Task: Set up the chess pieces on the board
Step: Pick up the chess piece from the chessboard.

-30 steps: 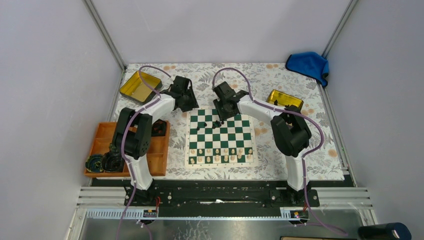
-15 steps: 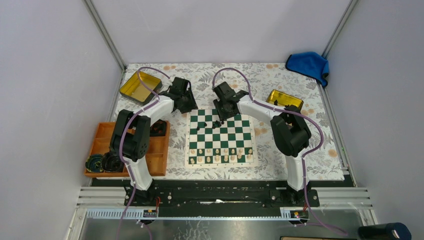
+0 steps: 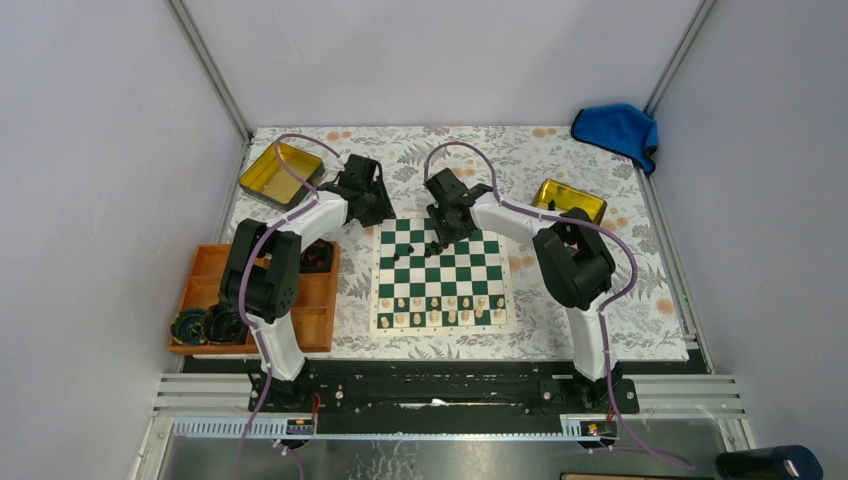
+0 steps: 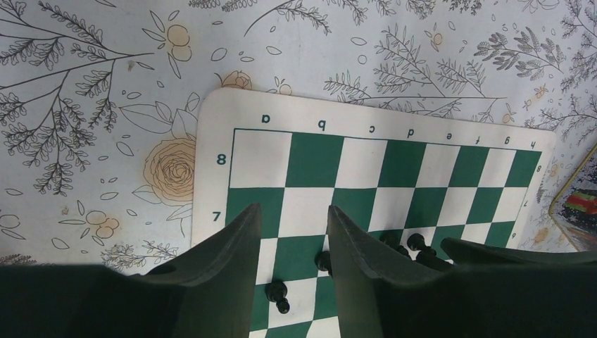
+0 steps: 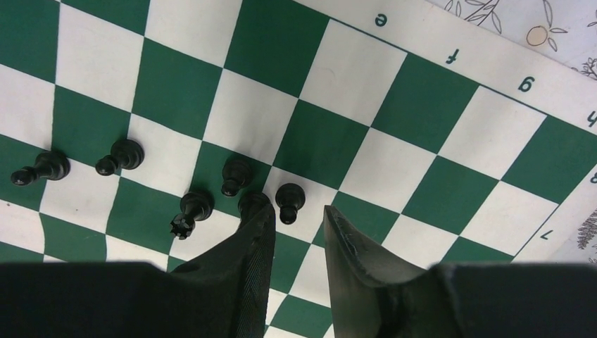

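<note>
Compared with a second ago, the right arm (image 3: 520, 222) is sitting slightly lower, carrying the right tool (image 5: 296, 213) over the far rows of the board (image 3: 441, 327). That tool is hovering spread, pinching nothing. The left tool (image 4: 293, 211) is likewise hovering spread and empty near the board's far left corner. The black chess pieces (image 5: 236, 176) are crowding together there, so a descending finger is likely risking toppled neighbours. One piece is hiding partly behind a right finger.

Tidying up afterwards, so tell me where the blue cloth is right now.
In the top view, the blue cloth lies bunched at the far right corner of the floral mat, just beyond the right-hand gold tin.
</note>
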Controlling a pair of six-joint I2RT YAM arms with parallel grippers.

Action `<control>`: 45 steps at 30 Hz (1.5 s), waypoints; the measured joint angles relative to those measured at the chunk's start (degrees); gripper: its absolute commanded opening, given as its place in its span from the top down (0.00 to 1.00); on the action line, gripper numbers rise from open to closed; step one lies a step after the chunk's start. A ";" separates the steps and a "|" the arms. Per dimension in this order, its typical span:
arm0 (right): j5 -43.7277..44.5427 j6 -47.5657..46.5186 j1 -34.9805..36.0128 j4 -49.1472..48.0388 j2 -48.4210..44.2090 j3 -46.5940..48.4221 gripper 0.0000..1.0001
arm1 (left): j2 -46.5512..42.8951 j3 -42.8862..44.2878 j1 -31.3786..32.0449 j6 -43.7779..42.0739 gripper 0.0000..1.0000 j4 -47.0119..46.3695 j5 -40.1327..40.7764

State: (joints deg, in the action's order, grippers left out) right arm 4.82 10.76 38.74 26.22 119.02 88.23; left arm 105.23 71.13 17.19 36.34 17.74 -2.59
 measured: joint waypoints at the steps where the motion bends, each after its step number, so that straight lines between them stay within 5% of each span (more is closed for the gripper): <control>1: -0.02 -0.02 0.00 0.00 0.13 0.00 0.63 | 0.00 0.00 0.00 0.00 0.53 0.00 0.00; 15: 0.00 -0.04 0.00 -0.02 2.16 1.68 0.67 | 0.00 0.00 0.00 -0.02 0.54 0.00 0.00; 21: 0.00 -0.07 0.00 -0.24 2.19 2.75 0.78 | 0.00 0.00 0.00 -0.02 0.54 0.00 -0.02; 33: 0.02 -0.07 0.00 0.07 2.27 2.82 0.66 | 0.00 0.00 0.00 0.00 0.54 0.00 -0.02; 45: 0.02 -0.02 0.00 0.07 2.27 2.36 0.72 | 0.00 -0.02 0.00 0.00 0.54 0.00 -0.04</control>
State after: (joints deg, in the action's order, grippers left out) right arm 4.84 10.74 38.74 26.28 121.30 90.59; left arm 105.23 71.11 17.19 36.34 17.74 -2.63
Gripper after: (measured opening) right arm 0.300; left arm 0.466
